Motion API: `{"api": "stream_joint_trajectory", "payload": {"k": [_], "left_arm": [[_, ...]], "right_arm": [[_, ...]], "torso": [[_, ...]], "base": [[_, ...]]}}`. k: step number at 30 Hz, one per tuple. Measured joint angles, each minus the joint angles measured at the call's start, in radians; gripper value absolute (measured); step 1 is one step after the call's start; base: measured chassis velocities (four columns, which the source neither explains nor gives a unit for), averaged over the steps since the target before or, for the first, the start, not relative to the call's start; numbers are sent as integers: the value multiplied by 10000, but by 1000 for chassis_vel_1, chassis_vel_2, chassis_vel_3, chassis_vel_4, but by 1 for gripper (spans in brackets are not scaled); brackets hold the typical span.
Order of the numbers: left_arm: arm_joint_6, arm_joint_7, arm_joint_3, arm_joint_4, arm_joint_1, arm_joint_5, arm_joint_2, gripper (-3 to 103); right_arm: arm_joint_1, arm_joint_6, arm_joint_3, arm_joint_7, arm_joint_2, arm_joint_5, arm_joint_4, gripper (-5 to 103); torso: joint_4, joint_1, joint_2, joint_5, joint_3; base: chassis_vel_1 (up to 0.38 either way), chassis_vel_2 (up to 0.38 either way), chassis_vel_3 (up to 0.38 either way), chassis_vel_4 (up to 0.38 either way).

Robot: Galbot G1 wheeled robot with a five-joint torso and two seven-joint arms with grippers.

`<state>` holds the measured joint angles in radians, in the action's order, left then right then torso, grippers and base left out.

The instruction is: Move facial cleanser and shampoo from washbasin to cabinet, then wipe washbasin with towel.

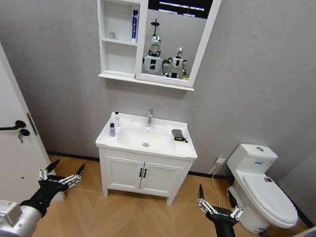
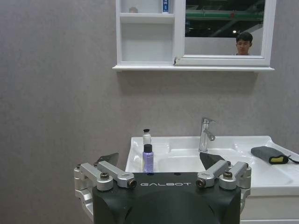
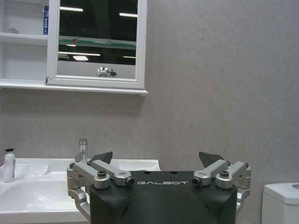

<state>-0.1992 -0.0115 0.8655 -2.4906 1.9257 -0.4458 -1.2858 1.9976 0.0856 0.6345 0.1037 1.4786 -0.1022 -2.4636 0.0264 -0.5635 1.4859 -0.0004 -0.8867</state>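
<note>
Open floor before washbasin; toilet rightward.

Both arms reach forward and low from the bottom of the head view, held apart at about the same height, each silver forearm ending in a dark wrist. The left gripper points up and ahead with its two fingers spread wide in a V, nothing between them; in its own wrist view the left gripper shows dark fingertips standing well apart above the black body. The right gripper mirrors it, fingers splayed and empty, and its wrist view shows the right gripper with the tips likewise far apart.
</note>
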Motion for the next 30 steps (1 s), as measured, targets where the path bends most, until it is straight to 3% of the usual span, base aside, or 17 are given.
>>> {"api": "stream_joint_trajectory", "payload": {"k": [23, 30], "left_arm": [[8, -10, -35, 68, -16, 34, 15, 98], [75, -27, -139, 191, 7, 269, -40, 97]], "right_arm": [[-78, -5, -15, 18, 0, -59, 160, 100], [-104, 235, -95, 431, -34, 315, 353, 100]], "torso": [[2, 1, 1, 4, 0], [-1, -8, -3, 5, -2]], "base": [[-215, 218, 224, -225], [-205, 188, 198, -184]]}}
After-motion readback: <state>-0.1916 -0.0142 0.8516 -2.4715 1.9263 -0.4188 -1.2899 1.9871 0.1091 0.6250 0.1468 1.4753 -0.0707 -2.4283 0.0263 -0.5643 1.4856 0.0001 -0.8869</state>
